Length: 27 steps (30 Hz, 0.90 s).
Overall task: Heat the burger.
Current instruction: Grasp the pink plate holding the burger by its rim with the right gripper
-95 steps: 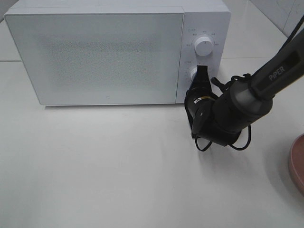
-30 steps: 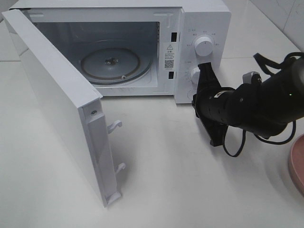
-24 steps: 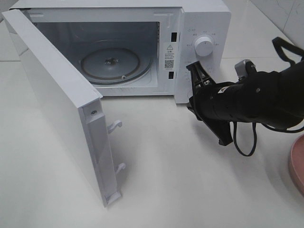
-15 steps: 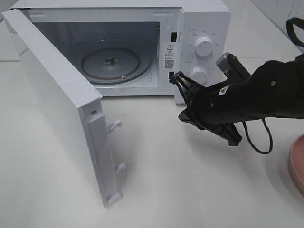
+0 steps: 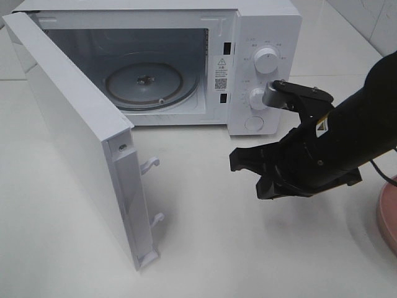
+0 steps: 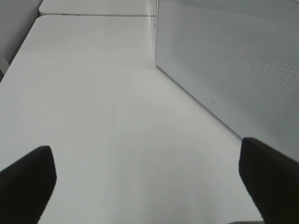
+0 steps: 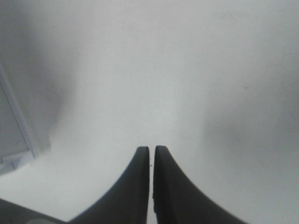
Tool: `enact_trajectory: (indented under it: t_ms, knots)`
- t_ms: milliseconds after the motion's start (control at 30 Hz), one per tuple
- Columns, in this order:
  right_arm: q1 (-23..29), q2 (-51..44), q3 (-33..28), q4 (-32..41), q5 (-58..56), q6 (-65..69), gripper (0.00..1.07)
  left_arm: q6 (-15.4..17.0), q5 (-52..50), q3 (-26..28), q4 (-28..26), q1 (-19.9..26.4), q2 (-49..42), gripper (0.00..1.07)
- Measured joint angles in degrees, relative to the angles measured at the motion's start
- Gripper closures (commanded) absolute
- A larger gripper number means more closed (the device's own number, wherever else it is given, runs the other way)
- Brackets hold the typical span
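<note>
Right wrist: right hand [image 7: 151, 150] pressed closed

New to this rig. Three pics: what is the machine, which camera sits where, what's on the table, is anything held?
It is a two-armed tabletop robot. Each arm ends in a two-finger gripper and carries a small camera on its wrist.

The wide picture comes from a camera mounted high above the table. It shows a white microwave with its door swung open and a glass turntable inside. The black right arm is in front of the control panel, and the edge of a pink plate shows at the far right.

The left wrist picture looks past the left gripper, fingers wide apart, at the door's outer face. The right wrist picture looks down past the right gripper, whose fingers are pressed together with nothing between them.

Neither gripper holds anything. No burger shows in any picture.
</note>
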<state>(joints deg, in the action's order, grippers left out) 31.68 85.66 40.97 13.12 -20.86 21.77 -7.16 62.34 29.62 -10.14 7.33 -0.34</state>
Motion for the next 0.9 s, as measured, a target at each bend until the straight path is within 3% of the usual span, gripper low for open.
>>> enact_trajectory:
  t_ms: [133, 367, 467, 533, 567, 600, 633, 667, 733, 900]
  knots:
    - [0.0, -3.1, 0.0, -0.6, -5.8, -4.3, 1.0, 0.0, 0.0, 0.0, 0.0, 0.0, 0.0, 0.07]
    - [-0.7, -6.5, 0.0, -4.4, -14.9, -5.5, 0.87, 0.0, 0.0, 0.0, 0.0, 0.0, 0.0, 0.07]
    - [-3.9, -8.5, 0.0, -6.4, -18.4, -6.6, 0.71, 0.0, 0.0, 0.0, 0.0, 0.0, 0.0, 0.07]
    - [-4.8, -9.0, 0.0, -7.0, -19.0, -7.1, 0.66, 0.0, 0.0, 0.0, 0.0, 0.0, 0.0, 0.07]
    - [-6.4, -10.0, 0.0, -8.2, -19.7, -8.5, 0.56, 0.0, 0.0, 0.0, 0.0, 0.0, 0.0, 0.07]
    - [-6.4, -10.0, 0.0, -8.2, -19.7, -8.5, 0.56, 0.0, 0.0, 0.0, 0.0, 0.0, 0.0, 0.07]
    - [-7.7, -10.9, 0.0, -9.4, -20.2, -9.9, 0.44, 0.0, 0.0, 0.0, 0.0, 0.0, 0.0, 0.07]
    - [-7.7, -10.9, 0.0, -9.4, -20.2, -9.9, 0.44, 0.0, 0.0, 0.0, 0.0, 0.0, 0.0, 0.07]
    - [-9.7, -12.3, 0.0, -11.5, -20.6, -11.2, 0.28, 0.0, 0.0, 0.0, 0.0, 0.0, 0.0, 0.07]
    - [-12.7, -12.9, 0.0, -14.6, -22.6, -11.4, 0.15, 0.0, 0.0, 0.0, 0.0, 0.0, 0.0, 0.07]
